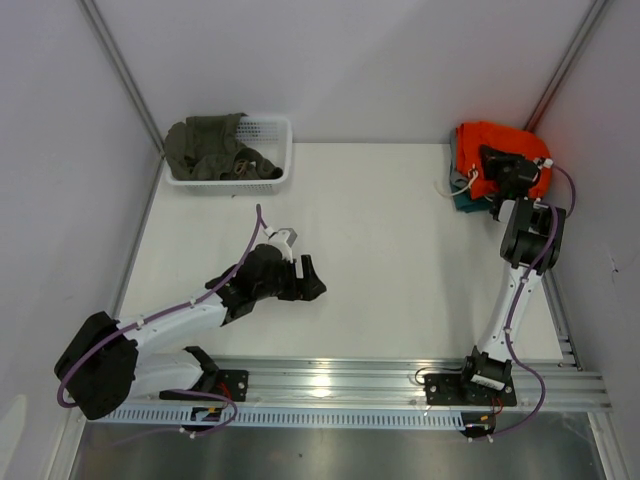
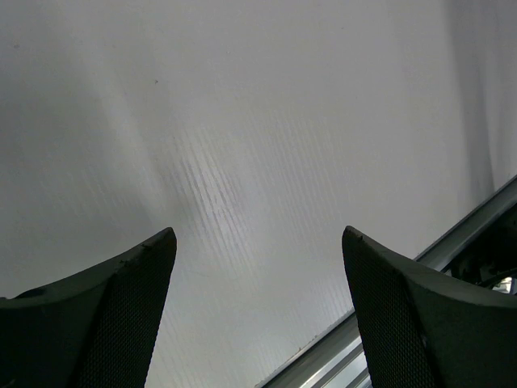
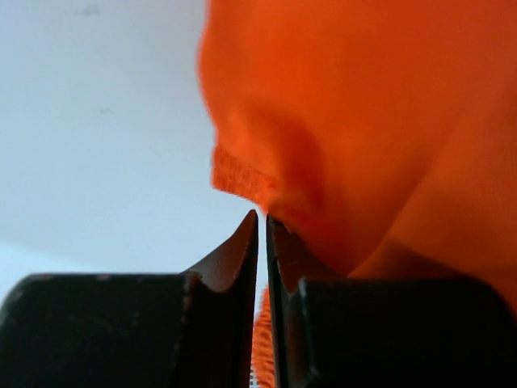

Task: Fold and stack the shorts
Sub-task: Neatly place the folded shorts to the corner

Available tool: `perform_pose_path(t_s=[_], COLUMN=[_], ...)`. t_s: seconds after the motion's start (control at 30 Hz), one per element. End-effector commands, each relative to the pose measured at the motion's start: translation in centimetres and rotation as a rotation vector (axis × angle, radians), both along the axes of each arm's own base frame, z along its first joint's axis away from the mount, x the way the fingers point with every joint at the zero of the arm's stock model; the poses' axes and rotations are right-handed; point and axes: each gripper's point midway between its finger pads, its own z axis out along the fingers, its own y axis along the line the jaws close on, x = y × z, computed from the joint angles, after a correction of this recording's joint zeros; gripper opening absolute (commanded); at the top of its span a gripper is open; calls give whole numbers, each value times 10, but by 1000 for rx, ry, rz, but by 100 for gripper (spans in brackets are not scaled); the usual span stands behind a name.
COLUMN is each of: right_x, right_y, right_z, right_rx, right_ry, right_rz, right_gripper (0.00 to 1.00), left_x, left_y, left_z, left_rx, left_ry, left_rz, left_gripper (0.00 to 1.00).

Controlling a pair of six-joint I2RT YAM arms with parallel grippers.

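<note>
pinching the shorts (image 3: 388,121) between right claw (image 3: 262,216) tips.

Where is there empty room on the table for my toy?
Biggest bare patch: middle of the table, between the left gripper and the right arm. Also the back strip between the basket and the shorts. Crowded: both far corners, where the basket sits and the right gripper pinches the shorts.

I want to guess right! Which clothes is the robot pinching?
The orange shorts, pinched by the right gripper; the olive-green garment sits untouched in the white basket.
</note>
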Motion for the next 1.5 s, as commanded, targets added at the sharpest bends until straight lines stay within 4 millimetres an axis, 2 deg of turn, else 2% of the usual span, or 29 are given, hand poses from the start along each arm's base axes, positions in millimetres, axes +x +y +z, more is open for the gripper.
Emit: perform_pose_path(t_s=[0.0, 0.07, 0.1, 0.13, 0.2, 0.27, 0.3, 0.33, 0.4, 0.43, 0.5, 0.53, 0.57, 0.6, 0.63, 0.67, 0.73, 0.77, 0.8, 0.83, 0.93, 1.0, 1.03, 1.07, 1.2, 1.3, 1.33, 1.37, 1.47], right_x=[22, 31, 37, 43, 50, 59, 62, 66, 69, 71, 73, 72, 69, 60, 56, 47, 41, 39, 37, 34, 34, 38, 44, 46, 48, 38, 34, 29, 13], right_y=[5, 4, 4, 2, 3, 4, 4, 5, 4, 1, 4, 4, 6, 7, 7, 5, 2, 0, -5, -7, -10, -9, -10, -10, -13, -14, -15, -18, -20], right_z=[53, 61, 55, 71, 72, 64, 58, 41, 28, 6, -10, -21, -22, -40, -18, -31, -17, 2, 6, -1, 37, 54, 72, 78, 93, 104, 102, 91, 88], right_rx=[-35, -33, -30, -37, -28, -26, -20, -10, 0, 13, 37, 59, 70, 87, 82, 79, 30, 16, 14, 24, 14, 4, -4, -5, 12, 9, 11, 20, 36], right_ry=[-83, -78, -71, -103, -106, -101, -85, -48, -27, 24, 55, 84, 78, 110, 71, 107, 94, 79, 93, 153, 111, 90, 73, 63, 50, 82, 101, 142, 186], right_rz=[0, -6, -3, -9, -11, -14, -21, -34, -57, -81, -86, -85, -83, -92, -100, -112, -122, -126, -133, -137, -136, -119, -114, -111, -95, -110, -117, -140, -176], right_gripper=[11, 11, 11, 12, 12, 12, 12, 13, 15, 16, 15, 18, 18, 18, 18, 18, 18, 18, 18, 19, 22, 26, 30, 30, 31, 31, 31, 31, 32], left_x=[10, 11, 10, 9, 9, 9, 9, 10, 10, 10, 10, 10, 10, 10, 10, 10, 10, 10, 9, 9, 8, 8, 7, 7, 4, 2, 1, 1, 1], left_y=[-7, -7, -6, -4, -2, -1, -1, 0, 0, 1, 1, 1, 2, 1, 1, 1, 0, -1, 0, -1, -2, -2, -1, 0, 7, 10, 10, 10, 9], left_z=[20, 22, 22, 20, 20, 21, 20, 20, 18, 17, 17, 16, 16, 16, 17, 17, 16, 16, 14, 16, 16, 19, 18, 22, 25, 25, 24, 24, 24], left_rx=[-24, -26, -17, -8, -2, -2, 0, 3, 12, 16, 20, 22, 24, 22, 20, 19, 18, 12, 13, 8, 0, -7, -6, -15, -11, -12, -12, -15, -19], left_ry=[-63, -71, -67, -59, -62, -66, -64, -64, -60, -57, -55, -54, -54, -54, -56, -56, -53, -52, -49, -52, -53, -56, -56, -66, -79, -81, -80, -80, -78], left_rz=[-2, -1, 1, 2, 9, 11, 11, 14, 16, 17, 17, 18, 20, 21, 21, 19, 18, 14, 15, 12, 10, 11, 12, 12, 30, 36, 35, 34, 28], left_gripper=[86, 86, 86, 86, 86, 86, 86, 86, 86, 86, 86, 86, 87, 87, 87, 87, 87, 87, 87, 87, 87, 87, 87, 87, 88, 88, 88, 88, 88])
